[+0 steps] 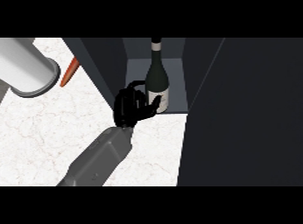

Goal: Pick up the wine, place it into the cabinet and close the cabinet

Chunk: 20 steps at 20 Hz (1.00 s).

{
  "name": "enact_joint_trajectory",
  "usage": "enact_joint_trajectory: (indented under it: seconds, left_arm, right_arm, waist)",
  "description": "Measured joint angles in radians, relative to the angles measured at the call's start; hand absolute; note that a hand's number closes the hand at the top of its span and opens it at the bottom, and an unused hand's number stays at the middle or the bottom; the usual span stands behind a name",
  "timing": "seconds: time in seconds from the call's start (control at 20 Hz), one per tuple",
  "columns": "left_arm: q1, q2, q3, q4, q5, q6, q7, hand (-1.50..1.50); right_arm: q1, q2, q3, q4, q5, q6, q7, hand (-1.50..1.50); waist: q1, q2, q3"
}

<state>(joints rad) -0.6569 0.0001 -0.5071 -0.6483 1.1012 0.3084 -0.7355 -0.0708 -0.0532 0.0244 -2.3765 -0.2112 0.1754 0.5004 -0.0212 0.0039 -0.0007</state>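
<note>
Dark wine bottle stands upright inside the cabinet near the shelf's front edge. Left hand fingers curl around its lower body; label partly hidden.

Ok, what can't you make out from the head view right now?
- Left hand on the wine bottle: the black hand merges with the dark cabinet wall, so gripping or merely touching, cannot tell.
- Bottle top: cut off by the upper edge.
- Dark panel at right: runs off the right edge; no hinge or handle shows.
- Orange object left of the cabinet: too small to identify.
- Right hand: not in view.
</note>
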Motion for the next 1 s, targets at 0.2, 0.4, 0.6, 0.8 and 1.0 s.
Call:
enact_joint_trajectory:
  seconds: [0.2,0.4,0.6,0.8,1.0]
  left_arm:
    - [-0.090,-0.001,0.045,0.110,0.011,-0.039,0.000,1.50]
    - [-0.160,0.000,0.053,0.147,0.042,-0.016,0.010,1.50]
    - [-0.223,0.000,0.078,0.233,0.037,-0.033,0.035,1.50]
    - [-0.300,0.000,0.100,0.321,0.033,-0.040,0.076,1.50]
    - [-0.348,0.000,0.104,0.377,0.043,-0.026,0.114,1.50]
  right_arm:
    - [0.024,0.002,0.011,-0.013,0.004,0.008,-0.010,-1.50]
    - [0.042,0.000,0.006,0.001,-0.002,0.024,-0.034,-1.50]
    - [0.013,-0.018,-0.029,0.015,-0.032,0.026,-0.023,-1.50]
    - [0.008,-0.009,-0.018,0.036,-0.023,0.027,-0.040,-1.50]
    - [0.023,0.008,0.016,0.018,-0.004,0.025,-0.047,-1.50]
  waist:
    - [-0.003,0.001,0.000]
    - [-0.006,0.001,0.000]
    - [-0.006,0.004,0.000]
    - [-0.012,0.008,0.000]
    - [-0.025,0.012,0.000]
